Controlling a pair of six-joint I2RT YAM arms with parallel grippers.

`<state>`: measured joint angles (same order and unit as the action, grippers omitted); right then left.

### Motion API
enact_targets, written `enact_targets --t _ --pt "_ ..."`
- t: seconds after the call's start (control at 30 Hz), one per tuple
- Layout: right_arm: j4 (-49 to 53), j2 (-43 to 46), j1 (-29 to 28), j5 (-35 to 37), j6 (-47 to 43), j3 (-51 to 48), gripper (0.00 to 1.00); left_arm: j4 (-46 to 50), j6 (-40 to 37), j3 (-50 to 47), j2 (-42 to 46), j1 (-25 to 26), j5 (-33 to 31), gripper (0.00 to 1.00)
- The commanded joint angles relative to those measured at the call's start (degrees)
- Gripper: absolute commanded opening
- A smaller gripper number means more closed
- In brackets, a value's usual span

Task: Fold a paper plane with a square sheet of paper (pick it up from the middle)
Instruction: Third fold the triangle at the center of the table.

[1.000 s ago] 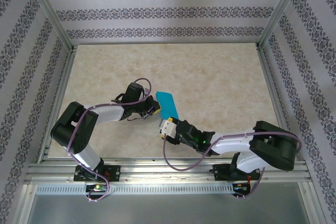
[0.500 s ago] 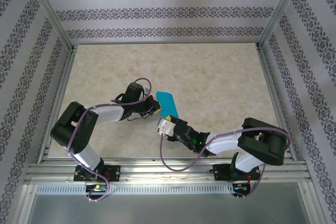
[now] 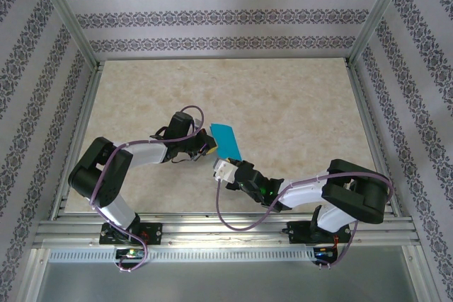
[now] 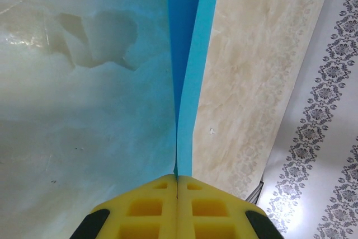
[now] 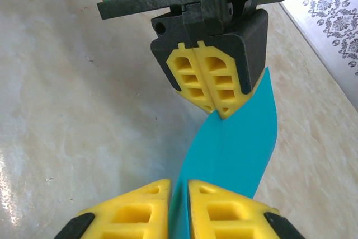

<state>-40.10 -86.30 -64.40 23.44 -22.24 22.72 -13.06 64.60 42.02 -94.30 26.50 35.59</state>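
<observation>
The teal-blue sheet of paper (image 3: 226, 141) is held up as a narrow strip above the table's middle. My left gripper (image 3: 210, 148) is shut on the strip's left edge. In the left wrist view, the paper (image 4: 187, 82) runs straight out from between the yellow pads of that gripper (image 4: 177, 178). My right gripper (image 3: 221, 167) comes at the strip from the near side. In the right wrist view, the jaws of the right gripper (image 5: 179, 186) are closing on the near edge of the paper (image 5: 235, 149). The left gripper (image 5: 215, 109) faces them from the far end.
The beige marbled table top (image 3: 283, 104) lies open behind and to the right of the paper. Aluminium frame rails (image 3: 212, 228) run along the near edge, and patterned walls (image 3: 226, 19) close off the back and both sides.
My right gripper has moved a little forward to the paper and its jaws are closing on the near edge. The left gripper and the paper have stayed in place.
</observation>
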Motion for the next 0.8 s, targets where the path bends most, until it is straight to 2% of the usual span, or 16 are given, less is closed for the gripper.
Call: enact_targets --t 0.0,0.13,0.27,0.3,0.37,0.43,0.53,0.63,0.77 --pt "-0.42 0.65 -0.72 0.77 1.41 -0.57 0.10 -2.59 0.62 -0.50 -0.71 -0.84 0.12 0.04" --pt "0.14 0.67 -0.27 0.19 2.73 -0.27 0.00 -1.25 0.62 -0.99 -0.30 -0.88 -1.33 0.07" --pt "0.79 1.10 0.67 -1.63 4.98 -0.29 0.00 -1.26 0.21 -1.11 0.19 -0.91 -1.39 0.11" --pt "1.23 1.49 1.07 -2.74 6.01 -0.22 0.00 -0.99 -0.13 -1.20 0.70 -0.86 -1.72 0.16" --pt "2.30 2.46 1.96 -5.91 8.37 -0.20 0.00 1.82 -1.35 -1.09 2.24 -1.25 -3.05 0.34" --pt "4.05 3.75 3.23 -10.84 11.56 0.03 0.00 8.24 -3.99 -0.36 5.05 -1.71 -6.88 0.39" --pt "7.85 4.50 4.93 -17.49 16.84 1.35 0.00 21.61 -9.56 2.68 10.86 -1.81 -17.00 0.46" --pt "9.29 4.34 5.51 -23.02 20.85 1.96 0.00 25.40 -12.83 4.32 14.35 -2.73 -20.23 0.48" --pt "8.90 4.38 6.83 -32.02 29.02 3.21 0.00 23.49 -16.46 7.44 13.23 -3.99 -16.39 0.45"
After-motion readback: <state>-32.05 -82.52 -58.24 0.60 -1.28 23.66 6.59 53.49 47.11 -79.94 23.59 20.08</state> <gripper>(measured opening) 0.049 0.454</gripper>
